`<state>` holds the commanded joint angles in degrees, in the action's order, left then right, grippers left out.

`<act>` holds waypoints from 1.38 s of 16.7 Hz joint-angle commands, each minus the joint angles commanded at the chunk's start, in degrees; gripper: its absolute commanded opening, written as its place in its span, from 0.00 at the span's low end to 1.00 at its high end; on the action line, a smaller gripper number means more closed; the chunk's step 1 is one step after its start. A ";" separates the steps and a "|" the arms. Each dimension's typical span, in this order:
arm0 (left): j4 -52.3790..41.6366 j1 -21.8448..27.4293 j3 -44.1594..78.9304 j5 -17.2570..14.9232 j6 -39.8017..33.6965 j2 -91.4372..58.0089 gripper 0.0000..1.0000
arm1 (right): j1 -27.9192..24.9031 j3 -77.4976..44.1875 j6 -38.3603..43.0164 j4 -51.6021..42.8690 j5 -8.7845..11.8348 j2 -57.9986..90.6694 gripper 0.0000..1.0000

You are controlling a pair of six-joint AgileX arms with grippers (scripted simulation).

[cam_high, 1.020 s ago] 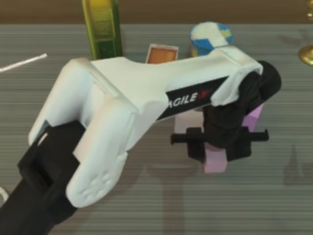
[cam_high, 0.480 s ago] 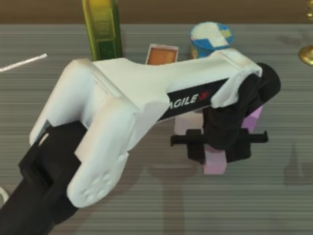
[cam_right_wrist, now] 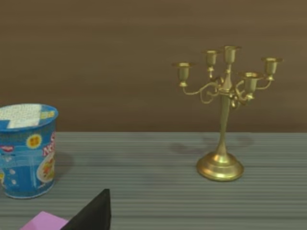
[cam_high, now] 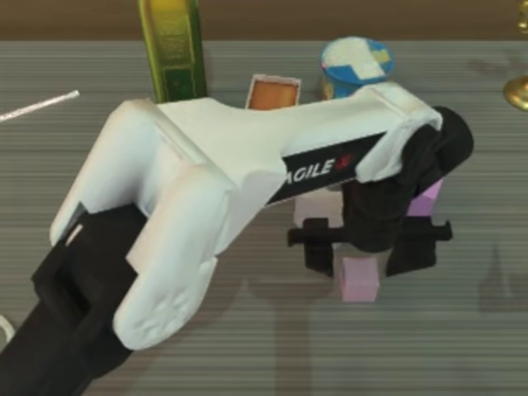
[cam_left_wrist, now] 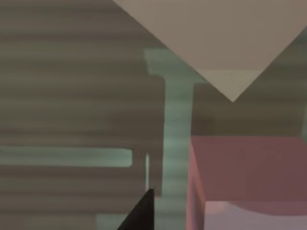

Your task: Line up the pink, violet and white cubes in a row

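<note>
In the top view my left gripper [cam_high: 367, 257] hangs open over the table's middle, one black finger on each side of the pale pink cube [cam_high: 358, 280], which rests on the table apart from both. Behind it, the arm hides most of the white cube [cam_high: 318, 206] and part of the violet cube [cam_high: 426, 198]. The left wrist view shows the pink cube [cam_left_wrist: 249, 167] close up, the white cube [cam_left_wrist: 216, 38] beyond it, and one dark fingertip [cam_left_wrist: 142, 213] off to its side. My right arm is parked out of the top view. Its wrist view shows a corner of the violet cube [cam_right_wrist: 42, 222].
Along the table's back stand a green bottle [cam_high: 172, 45], a white box with an orange top [cam_high: 274, 91] and a blue noodle cup [cam_high: 356, 64]. A brass candelabra [cam_high: 520, 91] is at the right edge. A thin white stick [cam_high: 40, 106] lies at the left.
The left gripper's fingers have spread apart and let go of the pink cube, which now sits on the table. The arm has barely shifted.
</note>
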<state>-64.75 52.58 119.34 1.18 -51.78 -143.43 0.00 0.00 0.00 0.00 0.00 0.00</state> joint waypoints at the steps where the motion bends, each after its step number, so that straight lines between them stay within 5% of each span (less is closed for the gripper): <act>1: 0.00 0.00 0.00 0.00 0.00 0.00 1.00 | 0.00 0.00 0.00 0.00 0.00 0.00 1.00; 10: -0.21 -0.06 0.20 0.00 0.01 0.02 1.00 | 0.00 0.00 0.00 0.00 0.00 0.00 1.00; 18: -13.84 -0.87 12.08 0.02 -0.32 1.59 1.00 | 0.00 0.00 0.00 0.00 0.00 0.00 1.00; 23: -14.31 -0.60 12.60 0.03 -0.30 1.59 1.00 | 0.00 0.00 0.00 0.00 0.00 0.00 1.00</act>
<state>-79.07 51.97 131.95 1.20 -52.07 -141.84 0.00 0.00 0.00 0.00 0.00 0.00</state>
